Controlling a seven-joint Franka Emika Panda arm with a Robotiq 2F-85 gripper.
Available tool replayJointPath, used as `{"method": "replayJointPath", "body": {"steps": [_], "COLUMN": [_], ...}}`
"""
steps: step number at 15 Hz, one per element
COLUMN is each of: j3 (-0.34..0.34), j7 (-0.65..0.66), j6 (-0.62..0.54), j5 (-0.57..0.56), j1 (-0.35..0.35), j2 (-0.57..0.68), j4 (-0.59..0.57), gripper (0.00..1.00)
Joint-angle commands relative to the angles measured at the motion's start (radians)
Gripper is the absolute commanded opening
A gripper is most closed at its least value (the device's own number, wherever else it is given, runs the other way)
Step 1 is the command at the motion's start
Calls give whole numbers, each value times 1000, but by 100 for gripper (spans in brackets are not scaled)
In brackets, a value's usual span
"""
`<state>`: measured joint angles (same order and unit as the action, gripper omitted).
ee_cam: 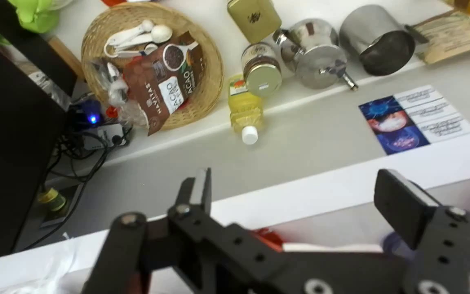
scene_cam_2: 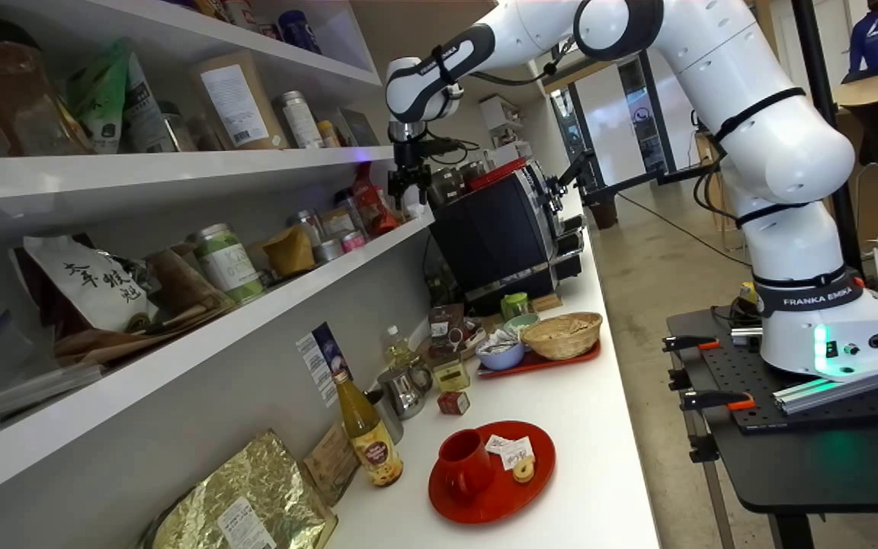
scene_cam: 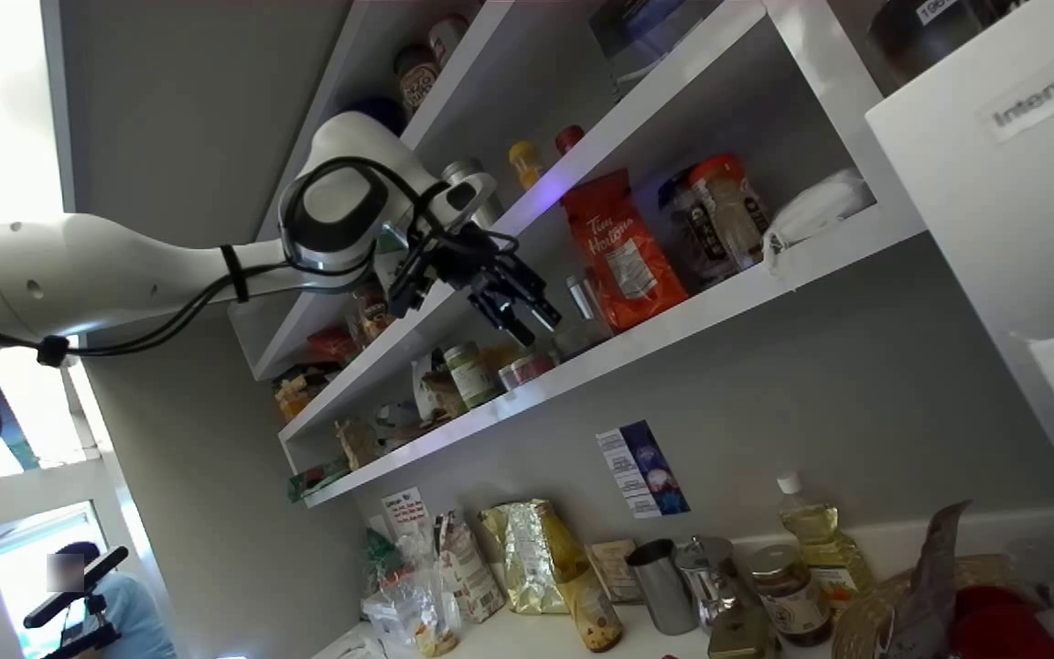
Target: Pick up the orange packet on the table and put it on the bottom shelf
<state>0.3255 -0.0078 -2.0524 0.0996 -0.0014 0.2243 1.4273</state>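
from where i'm standing the hand (scene_cam: 539, 329) is just by the bottom shelf (scene_cam: 509, 400), fingers (ee_cam: 396, 206) spread wide w/ nothing btwn them. orange packet (scene_cam: 628, 261) is up on that shelf, base close to the front edge, so imo the placing's prob done & what's left is getting the arm (scene_cam: 115, 275) clear w/o undoing it.

main risk: pulling the packet over. it's a tall bag, prob soft & easy to tip, & a spread finger could catch its side if the hand backs off crooked. w/ the base so near the edge, a small tug fwd might drop it to the surface (scene_cam_2: 576, 396), maybe onto the oil bottle (ee_cam: 246, 108) or basket (ee_cam: 214, 73).

also, swinging sideways too soon cld sweep the glass jar (scene_cam: 587, 302) beside it, or bump the shelf above (scene_cam: 646, 105). can't tell if a finger's touching the packet rn; slow & straight back wld be safest, esp at first.
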Motion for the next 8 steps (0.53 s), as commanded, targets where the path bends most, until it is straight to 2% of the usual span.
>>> {"method": "replayJointPath", "body": {"steps": [1,2,7,8], "j3": [-34,-115,-233,-258], "j7": [-43,-32,32,69], "j6": [-58,-68,-162,-210], "j5": [1,-16,-25,-38], "j1": [47,-5,16,21], "j2": [-162,-195,-356,-386], "j4": [249,296,561,615], "gripper": [100,100,100,100]}}
